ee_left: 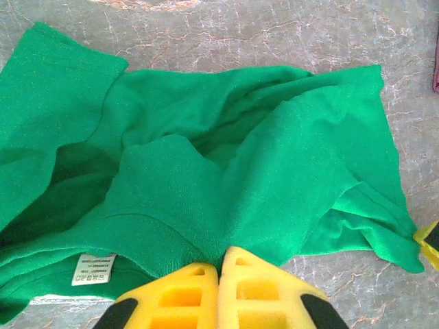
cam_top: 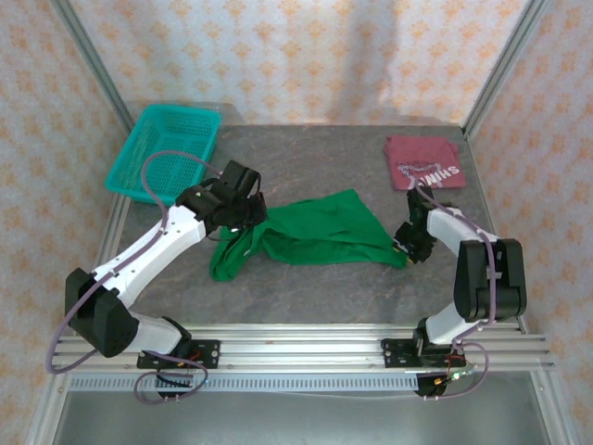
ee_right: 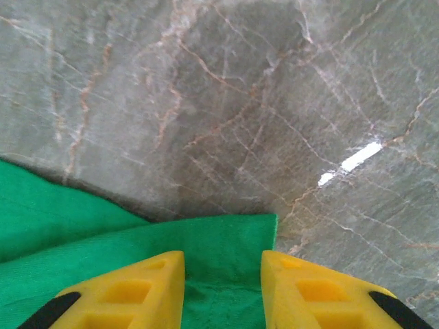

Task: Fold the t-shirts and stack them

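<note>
Left pincer point(ee_left: 219, 271): fingers together, clamped on green t-shirt point(cam_top: 320, 230) near its care label point(ee_left: 92, 269), print too small to read. Right pincer point(ee_right: 223, 274): fingers apart, straddling the shirt's 3 o'clock corner; contact unclear. Green shirt crumpled mid-worktop point(cam_top: 306, 158), grey marbled stone. Maroon t-shirt point(cam_top: 423, 162) folded at 2 o'clock, lettering only partly legible. Teal basket point(cam_top: 171, 139) at 10 o'clock. Patterned walls around
</note>
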You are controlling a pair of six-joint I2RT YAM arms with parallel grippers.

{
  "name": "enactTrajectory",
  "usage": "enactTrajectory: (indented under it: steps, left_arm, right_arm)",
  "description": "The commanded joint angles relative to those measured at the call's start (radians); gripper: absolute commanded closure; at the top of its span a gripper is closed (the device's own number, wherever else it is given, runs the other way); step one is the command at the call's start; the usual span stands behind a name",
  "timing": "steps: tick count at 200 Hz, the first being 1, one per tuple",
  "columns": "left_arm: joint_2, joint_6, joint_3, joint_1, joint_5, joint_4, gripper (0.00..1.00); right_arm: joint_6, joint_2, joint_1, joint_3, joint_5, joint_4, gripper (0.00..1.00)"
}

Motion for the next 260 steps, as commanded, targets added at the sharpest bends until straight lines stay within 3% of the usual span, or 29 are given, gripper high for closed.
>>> enactTrajectory:
  steps: [1, 19, 40, 63, 152, 225, 260]
  left_arm:
    - [-0.026, 0.021, -0.001, 0.009, -0.002, -0.012, 1.00]
    - [-0.027, 0.026, 0.000, 0.010, -0.006, -0.018, 1.00]
    - [-0.034, 0.024, -0.010, 0.013, -0.007, -0.010, 1.00]
    - [-0.041, 0.022, -0.020, 0.020, -0.006, -0.004, 1.00]
    - [-0.101, 0.060, 0.124, 0.128, 0.013, -0.033, 1.00]
    - [-0.085, 0.142, 0.385, 0.226, 0.002, -0.034, 1.00]
    - [-0.050, 0.158, 0.521, 0.296, 0.003, -0.012, 1.00]
  right_arm:
    - [0.022, 0.035, -0.006, -0.010, 0.005, 0.019, 0.67]
    - [0.021, 0.044, -0.006, 0.000, -0.010, 0.015, 0.67]
    - [0.023, 0.045, -0.007, -0.017, -0.025, 0.035, 0.75]
    - [0.038, 0.054, -0.007, -0.028, -0.036, 0.064, 1.00]
    - [0.004, -0.277, -0.006, 0.236, 0.069, -0.002, 1.00]
    - [-0.080, -0.272, -0.025, 0.566, 0.066, 0.025, 1.00]
    - [-0.068, -0.240, -0.100, 0.650, 0.005, 0.071, 1.00]
